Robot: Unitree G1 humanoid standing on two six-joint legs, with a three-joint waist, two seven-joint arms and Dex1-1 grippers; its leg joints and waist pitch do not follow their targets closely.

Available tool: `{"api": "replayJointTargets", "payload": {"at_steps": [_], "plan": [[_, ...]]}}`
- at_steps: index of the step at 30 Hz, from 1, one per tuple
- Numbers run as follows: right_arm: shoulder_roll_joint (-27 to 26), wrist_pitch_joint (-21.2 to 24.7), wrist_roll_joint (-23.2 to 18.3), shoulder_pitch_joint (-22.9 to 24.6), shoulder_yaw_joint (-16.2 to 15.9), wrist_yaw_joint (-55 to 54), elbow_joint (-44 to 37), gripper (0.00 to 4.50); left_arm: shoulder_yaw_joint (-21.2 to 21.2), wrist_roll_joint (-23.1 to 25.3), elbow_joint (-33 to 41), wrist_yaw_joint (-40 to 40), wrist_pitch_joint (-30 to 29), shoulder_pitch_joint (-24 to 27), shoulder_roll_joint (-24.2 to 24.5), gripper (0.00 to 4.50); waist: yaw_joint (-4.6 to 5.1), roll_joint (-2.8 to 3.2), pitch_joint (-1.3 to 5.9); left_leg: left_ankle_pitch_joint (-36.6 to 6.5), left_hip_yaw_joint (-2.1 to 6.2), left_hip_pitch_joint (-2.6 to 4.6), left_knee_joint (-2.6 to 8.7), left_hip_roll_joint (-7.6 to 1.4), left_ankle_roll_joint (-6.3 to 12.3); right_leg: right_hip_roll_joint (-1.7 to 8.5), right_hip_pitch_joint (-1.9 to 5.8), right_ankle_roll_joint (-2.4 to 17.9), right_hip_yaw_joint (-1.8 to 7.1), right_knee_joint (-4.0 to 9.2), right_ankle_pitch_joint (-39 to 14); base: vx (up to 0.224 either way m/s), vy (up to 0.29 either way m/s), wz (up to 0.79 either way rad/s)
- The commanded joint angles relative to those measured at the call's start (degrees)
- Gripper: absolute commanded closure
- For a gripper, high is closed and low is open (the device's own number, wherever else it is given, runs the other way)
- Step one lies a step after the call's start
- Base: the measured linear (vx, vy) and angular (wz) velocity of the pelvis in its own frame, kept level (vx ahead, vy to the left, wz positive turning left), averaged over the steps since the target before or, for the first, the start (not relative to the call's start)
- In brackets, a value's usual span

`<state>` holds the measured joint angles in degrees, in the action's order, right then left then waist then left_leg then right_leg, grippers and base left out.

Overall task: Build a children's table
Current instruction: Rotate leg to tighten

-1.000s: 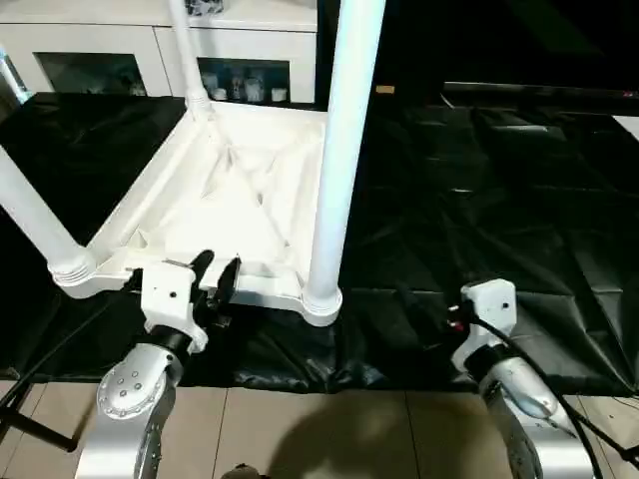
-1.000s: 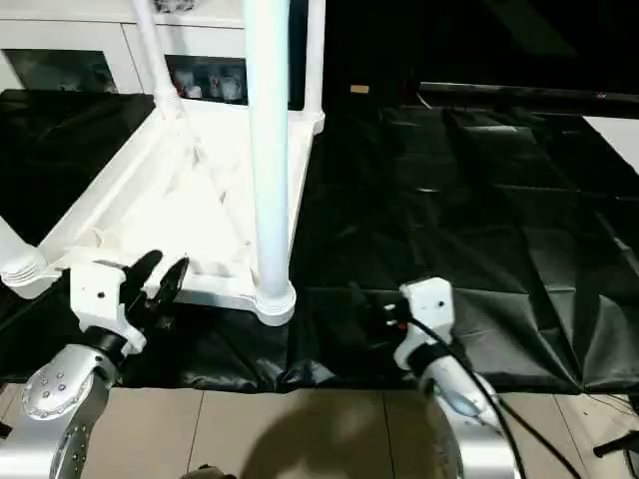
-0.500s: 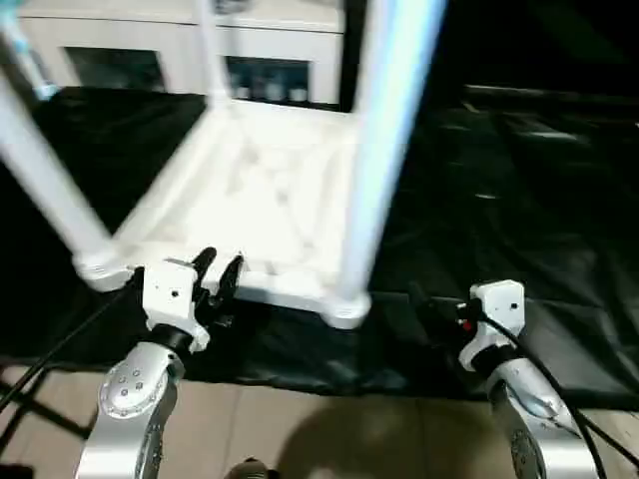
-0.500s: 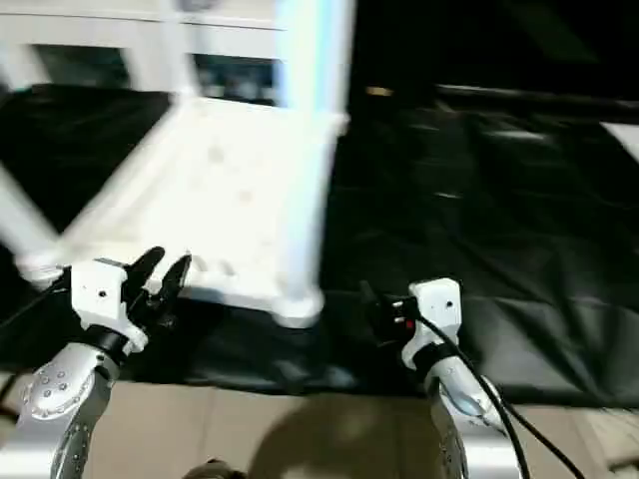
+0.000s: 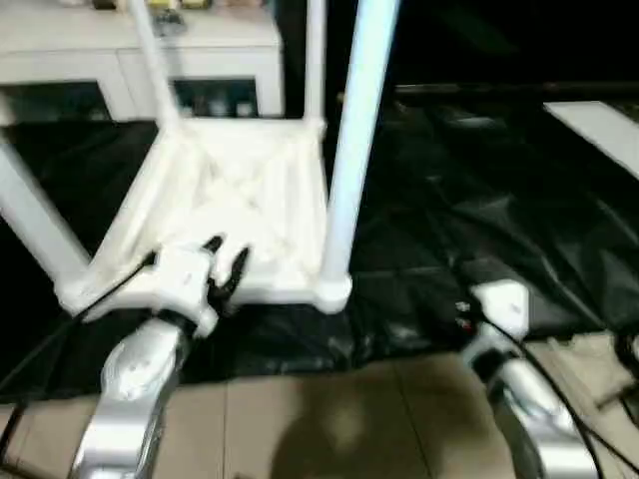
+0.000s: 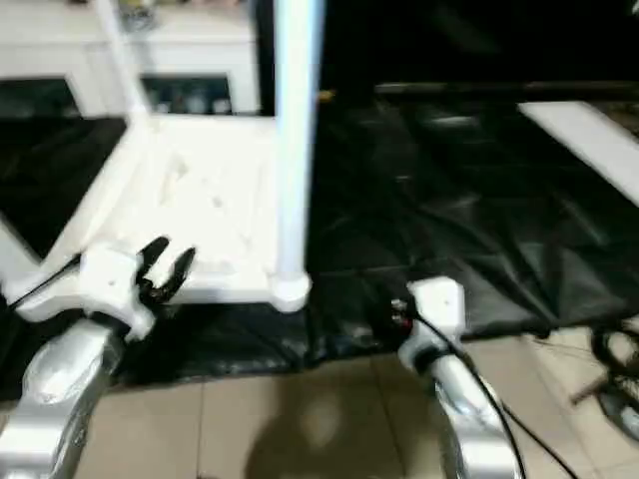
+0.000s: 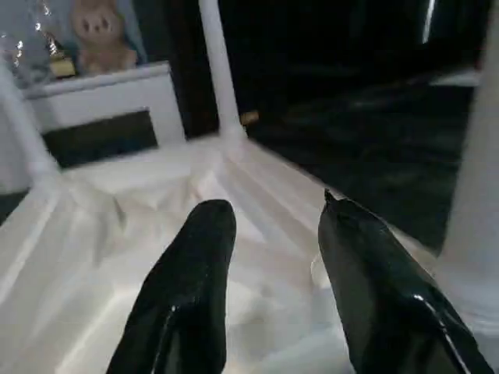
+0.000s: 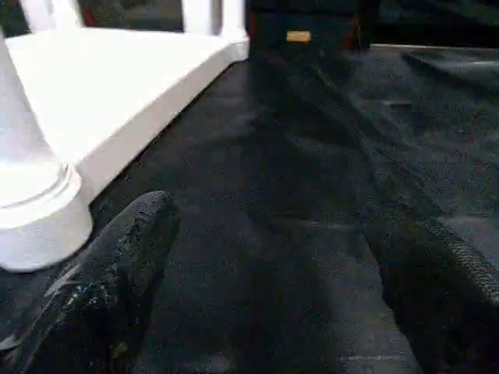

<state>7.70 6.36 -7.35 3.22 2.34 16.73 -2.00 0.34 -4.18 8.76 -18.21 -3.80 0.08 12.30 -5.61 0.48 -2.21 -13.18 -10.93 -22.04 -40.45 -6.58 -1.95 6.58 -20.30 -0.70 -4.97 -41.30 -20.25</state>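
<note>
The white children's table (image 5: 240, 190) lies upside down on a black sheet (image 5: 479, 200), with all four legs standing up from its corner sockets. The near right leg (image 5: 349, 150) and near left leg (image 5: 35, 230) rise closest to me. My left gripper (image 5: 225, 264) is open at the table's near rim, between those two legs. In the left wrist view its black fingers (image 7: 195, 257) spread over the ribbed underside (image 7: 101, 257). My right gripper (image 8: 273, 226) is open and holds nothing. It hovers low over the sheet, to the right of the near right corner socket (image 8: 35, 210).
A white cabinet (image 5: 200, 50) with glass doors stands behind the table, with a stuffed bear (image 7: 97, 35) on top. A white slab (image 5: 599, 120) lies at the far right. The sheet's near edge meets beige floor tiles (image 5: 319, 419), and cables (image 6: 619, 379) lie at the right.
The whole picture has shifted and tilted, so the camera moved. Both grippers stay open in about the same places by the table's near edge.
</note>
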Motion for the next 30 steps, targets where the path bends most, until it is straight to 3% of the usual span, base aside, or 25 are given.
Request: {"api": "replayJointTargets", "payload": {"at_steps": [1,2,3,4,5,6,7,8,10,13,16,17,18,19,20,21,22,23,24,25,26,27,28,29,30], "plan": [[-0.63,1.06,-0.92,-0.35,-0.28,-0.02,-0.6,0.31,1.29,-0.95,-1.0,0.43,-1.44,-0.86,-0.21,2.45,0.81,-1.4,1.42,2.17,5.69,-5.04,-0.44,-1.13,-3.1,5.22,5.62,12.87,0.72,12.14,-22.85,0.052,-0.001,-0.34],[-0.44,1.2,-0.89,-0.5,-0.42,0.27,-0.61,0.31,1.49,-0.92,-1.13,0.72,-1.63,-0.96,-0.3,2.45,1.4,2.79,2.63,-3.57,7.39,1.03,6.59,-5.96,-2.26,-0.72,1.55,14.65,-2.13,9.35,-11.16,0.0,0.0,0.0],[-0.27,1.45,-1.07,-0.66,-0.59,0.77,-0.59,0.31,1.62,-1.01,-1.31,0.86,-1.66,-1.04,-0.33,2.45,2.9,3.92,3.53,-2.33,13.22,3.61,10.41,-14.59,3.24,-1.14,-0.98,9.66,0.12,2.63,0.16,0.0,0.0,0.0],[-0.05,1.52,-1.16,-0.81,-0.79,1.28,-0.54,0.31,1.57,-0.88,-1.45,0.92,-1.51,-1.06,-0.26,2.45,3.14,4.14,3.59,1.56,13.53,3.68,10.29,-15.19,7.06,-0.37,-1.44,7.77,1.14,1.62,2.02,-0.059,-0.084,0.19],[0.06,1.57,-1.24,-0.9,-0.9,1.62,-0.51,0.31,1.46,-0.88,-1.61,0.99,-1.3,-1.08,-0.13,2.45,3.05,3.69,2.96,8.05,11.85,2.73,9.2,-12.94,14.03,1.14,-1.5,7.98,3.02,3.07,6.93,-0.07,-0.143,0.16],[0.06,1.57,-1.24,-0.9,-0.9,1.62,-0.51,0.31,1.46,-0.88,-1.61,0.99,-1.3,-1.08,-0.13,2.45,2.98,2.74,2.83,8.87,10.15,1.4,7.95,-10.91,15.28,2.42,-0.67,9.71,3.91,5.03,10.82,-0.025,-0.106,-0.02],[0.33,1.53,-1.01,-1.07,-1.13,1.91,-0.44,0.31,1.41,-0.91,-1.75,1.06,-1.23,-1.08,-0.05,2.45,0.93,0.51,2.53,1.97,5.1,-1.46,6.38,-4.27,8.17,4.9,2.45,8.41,4.83,9.29,11.0,-0.052,-0.106,-0.05],[0.6,1.66,-1.04,-1.29,-1.27,2.43,-0.36,0.31,1.6,-0.87,-2.05,1.41,-1.27,-1.15,-0.06,2.45,0.3,-0.22,2.43,-0.62,4.45,-0.69,7.09,-4.05,4.08,3.93,2.55,4.13,4.43,10.13,3.81,-0.063,-0.109,-0.03],[1.27,1.74,-1.03,-1.75,-1.58,3.22,-0.09,0.31,1.95,-0.85,-2.38,1.85,-1.39,-1.19,-0.26,2.45,-0.13,-0.12,2.48,-0.64,4.03,-0.51,8.41,-4.45,1.92,2.45,2.63,0.57,4.21,10.52,-1.28,-0.051,-0.106,-0.02],[1.66,1.71,-1.02,-2.03,-1.76,3.64,0.13,0.31,2.05,-0.85,-2.45,1.9,-1.29,-1.09,-0.38,2.45,-1.07,0.1,2.64,-0.42,3.81,-0.74,8.53,-4.63,3.54,3.36,2.69,1.11,5.02,10.6,-0.05,-0.019,-0.042,0.03],[3.07,1.84,-0.8,-3.32,-1.99,4.84,1.19,0.31,2.06,-0.62,-2.42,2.31,-1.23,-0.52,-0.85,2.45,-3.51,-0.98,2.68,0.06,4.78,-2.81,4.49,-5.1,9.27,9.74,3.77,5.69,8.53,12.25,-0.49,0.002,0.032,0.0],[3.45,1.73,-0.72,-3.68,-2.04,5.05,1.47,0.31,2.08,-0.59,-2.43,2.44,-1.21,-0.39,-0.97,2.45,-4.37,-0.17,2.75,0.2,6.1,-4.11,2.46,-6.13,9.35,12.43,4.1,8.08,9.83,12.71,-0.7,0.009,0.16,-0.05],[3.7,1.63,-0.72,-3.87,-2.1,5.13,1.63,0.31,2.07,-0.61,-2.44,2.55,-1.17,-0.31,-1.02,2.45,-4.51,0.02,2.68,0.49,6.52,-4.42,2.25,-6.52,9.19,12.58,3.97,9.55,9.66,12.78,-0.81,0.009,0.16,-0.05],[4.46,1.08,0.25,-4.24,-2.96,5.8,1.78,0.31,1.93,-0.4,-2.39,2.84,-1.01,-0.19,-1.01,2.45,-4.83,0.37,2.93,1.73,6.46,-3.92,3.63,-6.74,10.12,10.56,3.46,11.6,8.16,12.17,-0.52,0.014,0.215,0.0],[4.76,0.84,0.95,-4.37,-3.46,5.98,1.83,0.31,1.89,-0.42,-2.36,2.91,-0.97,-0.17,-1.02,2.45,-4.34,1.31,3.25,4.27,5.55,-1.33,6.96,-6.66,14.7,5.33,1.85,11.5,5.18,10.05,1.59,0.034,0.247,0.08],[4.75,1.11,0.97,-4.47,-3.65,6.18,1.92,0.31,1.76,0.09,-2.29,3.22,-0.61,-0.15,-0.94,2.45,-3.33,2.15,3.91,8.66,5.43,1.83,8.06,-6.57,19.13,1.35,0.28,10.79,2.89,7.25,3.96,0.034,0.247,0.08],[4.79,0.91,1.6,-4.58,-4.2,6.13,2.25,0.31,1.12,1.52,-2.06,3.42,0.99,-0.03,-0.43,2.45,-1.33,3.68,3.75,22.42,11.06,5.6,8.15,-3.3,40.15,-5.66,-3.85,6.36,-2.83,-0.66,1.18,0.034,0.258,0.32],[4.8,0.82,1.77,-4.59,-4.35,6.08,2.35,0.31,0.92,1.9,-1.98,3.41,1.42,0.03,-0.27,2.45,-1.34,2.99,3.32,32.7,13.87,5.06,7.62,-5.43,44.74,-5.01,-6.38,0.75,-0.81,-3.71,-4.81,-0.013,0.208,0.51],[4.78,0.76,1.8,-4.59,-4.4,6.05,2.41,0.31,0.82,2.06,-1.93,3.41,1.49,0.07,-0.21,2.45,-1.88,2.78,2.86,35.69,13.88,2.56,8.47,-5.81,43.34,-4.94,-5.65,-0.34,-0.23,-4.51,-4.14,-0.013,0.208,0.51],[4.05,1.38,0.75,-4.39,-3.74,5.47,2.62,0.31,0.72,2.03,-1.82,3.36,1.05,0.21,-0.28,2.45,-2.62,2.63,2.49,32.96,12.95,0.38,9.97,-5.13,36.48,-5.12,-4.46,-1.47,0.26,-4.71,-2.55,-0.054,0.156,0.47],[3.18,2.32,-0.62,-4.18,-2.73,4.74,2.76,0.31,0.79,1.7,-1.79,3.29,0.56,0.28,-0.48,2.45,-2.36,0.75,2.42,18.76,8.48,-1.82,10.83,-8.58,22.21,-3.2,-2.07,0.13,2.76,-1.29,4.98,-0.032,0.076,0.24],[2.82,2.62,-0.78,-4.06,-1.92,3.42,3.0,0.31,0.63,1.98,-1.82,3.12,-0.02,0.26,-0.33,2.45,-3.13,0.42,2.69,-2.85,9.33,-0.32,13.59,-9.98,10.79,-1.48,-1.96,2.77,4.3,0.8,3.05,-0.073,0.099,0.28],[2.82,2.62,-0.78,-4.06,-1.92,3.42,3.0,0.31,0.63,1.98,-1.82,3.12,-0.02,0.26,-0.33,2.45,-3.11,-0.4,1.77,-14.46,8.37,0.62,13.4,-10.33,6.28,0.08,-3.57,6.49,5.26,3.36,-0.37,-0.084,0.033,0.34],[2.95,2.3,-0.39,-3.98,-1.86,2.9,3.12,0.31,0.4,2.26,-1.88,3.01,0.11,0.26,-0.11,2.45,-1.72,0.06,1.48,-29.96,6.0,3.11,9.76,-6.86,-0.88,0.69,-5.0,15.32,4.89,7.76,-7.09,-0.122,0.031,0.5],[2.79,2.09,-0.6,-3.63,-1.35,2.4,3.05,0.31,0.63,1.51,-1.79,2.98,-0.12,0.28,-0.44,2.45,-1.23,1.15,1.07,-35.35,5.33,5.58,6.77,-5.92,-2.43,1.01,-5.58,17.84,3.83,11.61,-12.67,-0.081,0.008,0.46]]}}
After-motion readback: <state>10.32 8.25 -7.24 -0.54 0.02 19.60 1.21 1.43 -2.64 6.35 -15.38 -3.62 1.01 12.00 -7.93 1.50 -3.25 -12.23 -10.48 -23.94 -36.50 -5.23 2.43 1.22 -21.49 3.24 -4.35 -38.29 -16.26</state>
